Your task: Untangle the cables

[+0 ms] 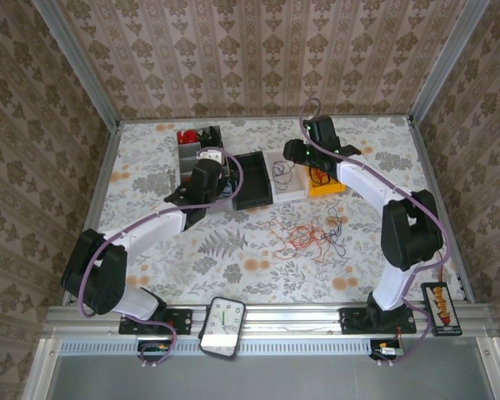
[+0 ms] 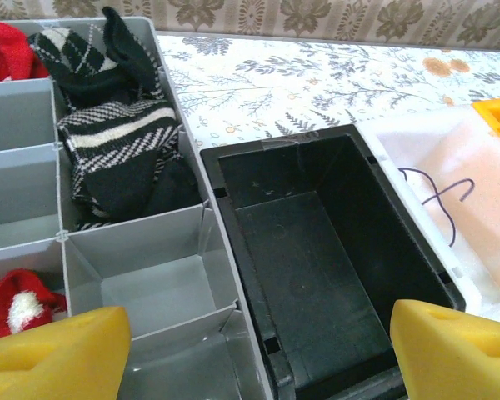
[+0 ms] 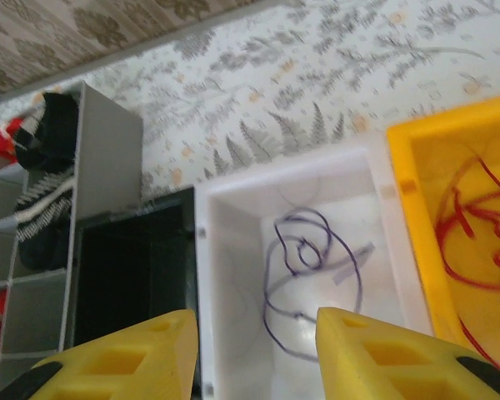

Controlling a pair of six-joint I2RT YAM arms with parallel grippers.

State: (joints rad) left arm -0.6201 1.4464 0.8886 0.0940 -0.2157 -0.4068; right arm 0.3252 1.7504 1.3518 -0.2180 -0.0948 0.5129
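Note:
A loose tangle of thin red, orange and dark cables [image 1: 304, 233] lies on the flowered table in front of the bins. One dark cable [image 3: 310, 265] lies curled in the white bin [image 3: 233, 250]. A red cable [image 3: 471, 242] lies in the yellow bin [image 3: 404, 158]. My right gripper [image 3: 254, 354] hovers open over the white bin, with nothing between its yellow fingers [image 3: 121, 358]. My left gripper [image 2: 254, 358] stands wide open above the empty black bin [image 2: 317, 250] and the grey organizer's edge. It holds nothing.
The grey organizer [image 2: 33, 117] at the back left holds striped black socks [image 2: 121, 146] and red items. Black, white and yellow bins stand side by side behind the tangle. A timer [image 1: 222, 327] sits on the front rail. Patterned walls close in the table.

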